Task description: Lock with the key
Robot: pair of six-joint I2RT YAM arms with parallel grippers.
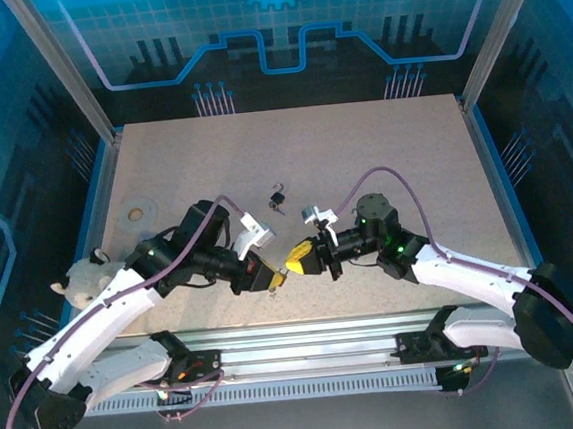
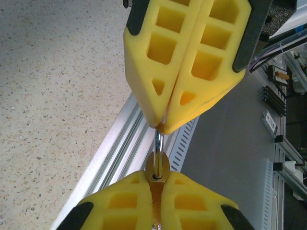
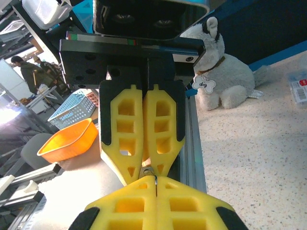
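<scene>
A small brass padlock (image 2: 157, 165) is pinched between the yellow fingers of my left gripper (image 2: 156, 178), which is shut on its body. A thin silver bar (image 2: 159, 141), seemingly the shackle, rises from the lock into my right gripper (image 2: 162, 125), which is shut on it. In the top view, the left gripper (image 1: 271, 277) and the right gripper (image 1: 293, 262) meet tip to tip above the table's near edge. A small dark padlock with keys attached (image 1: 277, 197) lies on the table behind them, apart from both. From the right wrist, the bar (image 3: 156, 183) sits between my shut right gripper's (image 3: 156, 179) fingers.
A white plush dog (image 1: 84, 282) sits at the left edge of the table. A pale disc (image 1: 138, 212) lies further back on the left. The aluminium rail (image 1: 307, 338) runs just below the grippers. An orange basin (image 3: 69, 141) stands off the table.
</scene>
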